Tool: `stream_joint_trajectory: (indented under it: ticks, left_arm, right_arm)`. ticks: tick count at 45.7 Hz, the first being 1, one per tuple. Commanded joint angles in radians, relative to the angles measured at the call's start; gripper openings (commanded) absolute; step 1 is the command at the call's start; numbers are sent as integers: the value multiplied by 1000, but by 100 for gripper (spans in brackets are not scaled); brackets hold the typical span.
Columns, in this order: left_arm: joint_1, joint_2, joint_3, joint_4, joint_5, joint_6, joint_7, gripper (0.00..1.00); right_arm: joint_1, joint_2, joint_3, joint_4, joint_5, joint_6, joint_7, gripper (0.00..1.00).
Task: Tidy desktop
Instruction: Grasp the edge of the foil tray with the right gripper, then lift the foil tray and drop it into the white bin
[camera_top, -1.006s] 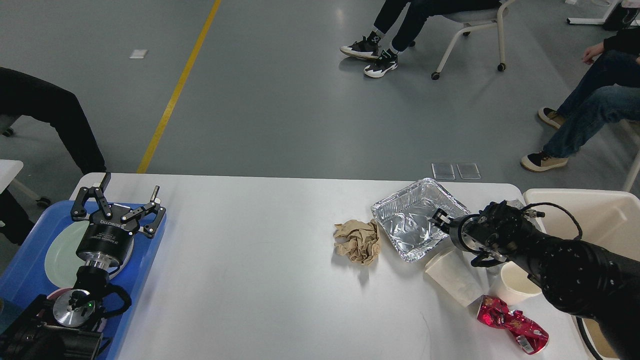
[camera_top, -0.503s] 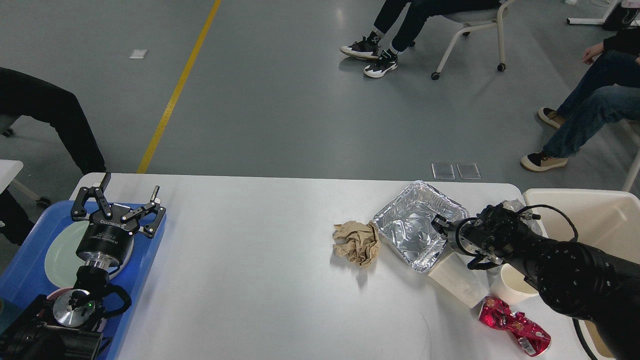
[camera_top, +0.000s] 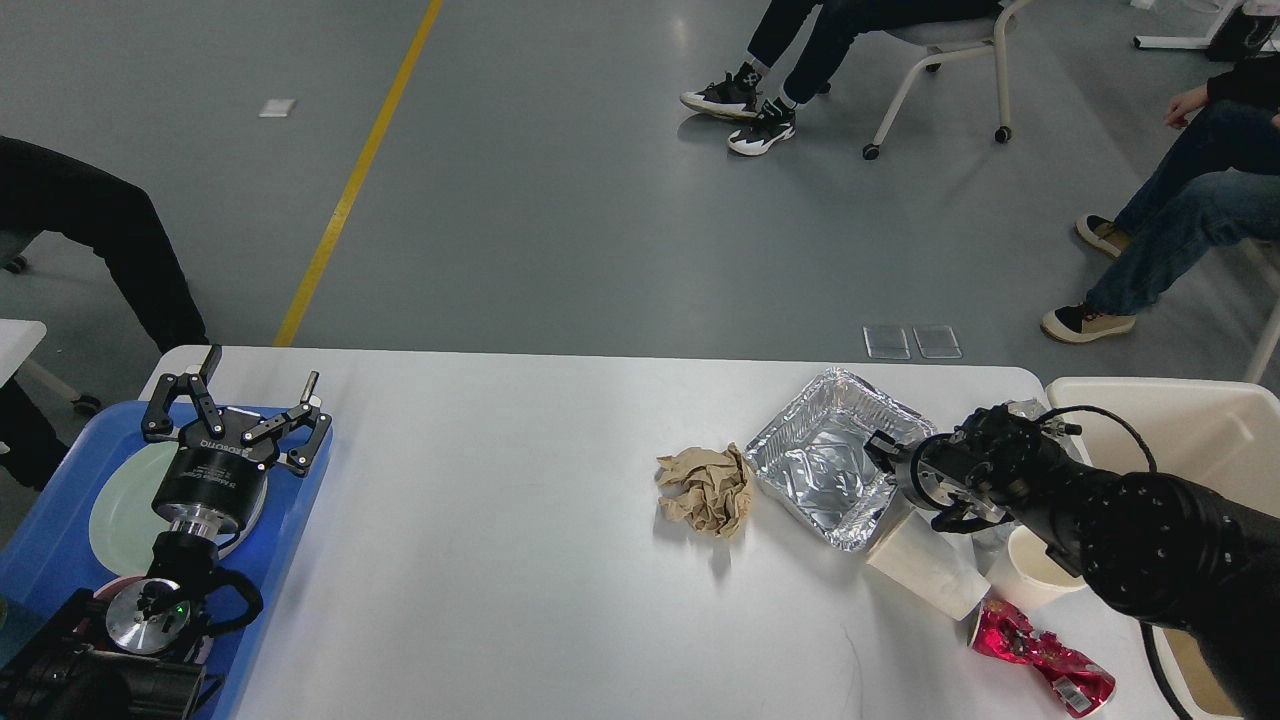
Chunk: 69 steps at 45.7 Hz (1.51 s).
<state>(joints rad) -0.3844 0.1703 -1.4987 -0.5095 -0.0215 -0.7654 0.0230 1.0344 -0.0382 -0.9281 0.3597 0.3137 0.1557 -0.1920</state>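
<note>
The white desktop (camera_top: 500, 520) fills the lower view. On its right side lies a crumpled silver foil tray (camera_top: 815, 465), with a brown paper ball (camera_top: 705, 490) touching its left edge. My right gripper (camera_top: 880, 447) reaches in from the right and its dark tip sits at the tray's right rim; its fingers cannot be told apart. A white paper cup (camera_top: 925, 565) lies on its side under that arm, beside an upright cup (camera_top: 1040, 575) and a red foil wrapper (camera_top: 1045, 660). My left gripper (camera_top: 260, 370) stands open above the far left, holding nothing.
A blue tray (camera_top: 50, 560) with a pale green plate (camera_top: 120, 510) sits at the table's left edge under my left arm. A beige bin (camera_top: 1200, 420) stands off the right end. Seated people and a wheeled chair (camera_top: 960, 50) are on the floor beyond.
The foil tray has turned and shifted slightly toward me with my right gripper at its rim, nudging the paper ball left. The lying cup and red wrapper slid nearer. The left arm is still.
</note>
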Motion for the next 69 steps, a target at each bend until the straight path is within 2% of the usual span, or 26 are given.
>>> stream_joint_trajectory:
  ticks: [1,13,18,23,39,43,46,54,63,69]
  left_arm:
    - [-1,0,0,0,0,0,0,96]
    - [-1,0,0,-1,0,0,0,96]
    - [-1,0,0,-1,0,0,0,96]
    - [-1,0,0,0,0,0,0,96]
    - [-1,0,0,-1,0,0,0,96]
    - [-1,0,0,0,0,0,0,96]
    - [-1,0,0,0,0,0,0,96]
    - [1,0,0,0,0,0,0,96]
    - [1,0,0,0,0,0,0,96]
    - [1,0,0,0,0,0,0,96]
  right_arm:
    - [52,-32,46,51,5,1,-9,0]
    - [262,-92,52,258,48,2,-29,0]
    - [358,-129,43,349,62,10,-73,0]
    - [463,-161,11,444,61,67,-106,0]
    - [921,-176,-259,824,61,226,-90,0]
    - [1030,-186,-310,926,59,278,-73,0]
    - [1130,-190,-351,995,54,333,-44,0]
    - [1329,-215,-469,1058,36,536,22,0]
    - [1464,-216,-618,1145,-41,550,105,0]
    - [1472,-229,-681,1165,-45,541,118,0]
